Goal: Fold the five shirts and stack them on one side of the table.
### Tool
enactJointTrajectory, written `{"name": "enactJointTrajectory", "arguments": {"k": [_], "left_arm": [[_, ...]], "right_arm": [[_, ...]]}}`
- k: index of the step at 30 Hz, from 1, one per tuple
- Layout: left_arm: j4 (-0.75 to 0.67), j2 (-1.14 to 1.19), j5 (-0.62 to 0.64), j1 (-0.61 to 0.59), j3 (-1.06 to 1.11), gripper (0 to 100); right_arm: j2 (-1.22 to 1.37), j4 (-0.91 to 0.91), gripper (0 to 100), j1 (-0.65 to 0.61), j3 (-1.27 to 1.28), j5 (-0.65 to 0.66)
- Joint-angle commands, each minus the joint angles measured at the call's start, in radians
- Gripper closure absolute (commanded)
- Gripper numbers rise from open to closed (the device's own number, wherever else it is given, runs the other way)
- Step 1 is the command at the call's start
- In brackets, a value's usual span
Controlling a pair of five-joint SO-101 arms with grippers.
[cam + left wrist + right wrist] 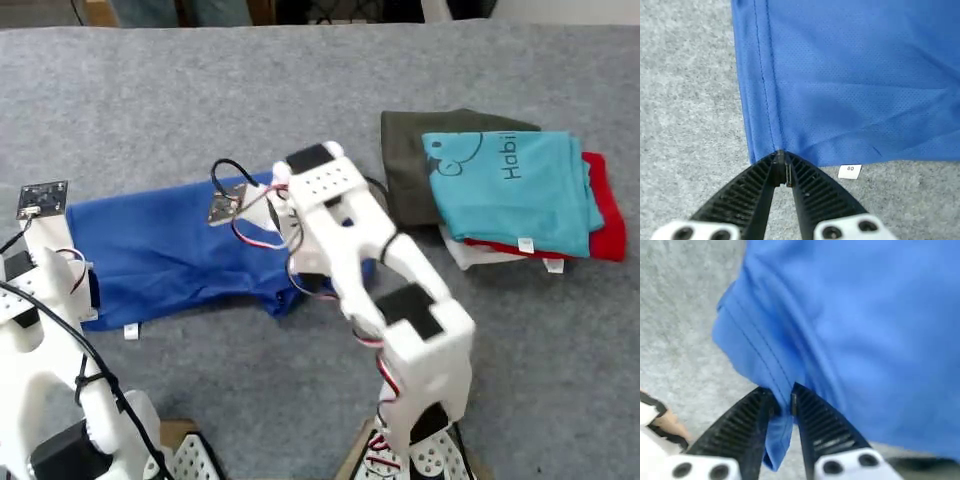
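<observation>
Left gripper [781,167] and right gripper [783,405] each clench the blue shirt [160,255], centre-left; folded stack [500,190] upper right.

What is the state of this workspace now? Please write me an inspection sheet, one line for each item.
Surface: grey felt table.
Job's things: blue shirt lies flat, apart from the stack; teal shirt tops a stack with olive shirt, red shirt and white shirt at one side.
Clutter: nothing seen.
Grippers: left gripper shut on the blue shirt's corner; right gripper shut on a bunched edge of it.
Cables: black wire loop on the right arm, over the blue shirt.
Surroundings: dark strip behind the far table edge, too little to tell.
</observation>
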Motion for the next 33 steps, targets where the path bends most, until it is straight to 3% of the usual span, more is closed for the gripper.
{"name": "enactJointTrajectory", "arguments": {"k": [1,15,24,28,33], "left_arm": [[-0.009,-0.002,0.008,-0.004,-0.019,97],[-0.017,-0.002,0.008,0.004,-0.019,97],[-0.012,-0.003,0.008,0.002,-0.019,97],[-0.011,-0.003,0.008,-0.002,-0.019,97],[-0.009,-0.002,0.008,-0.004,-0.018,97]], "right_arm": [[0.065,0.025,98.4,0.005,-0.196,0.018],[0.337,0.025,97.9,0.009,-0.576,0.014],[0.351,0.018,67.2,0.009,-0.616,-0.064],[0.346,0.075,65.9,0.015,-0.664,-0.115],[0.321,0.164,66.0,0.049,-0.814,-0.276]]}}
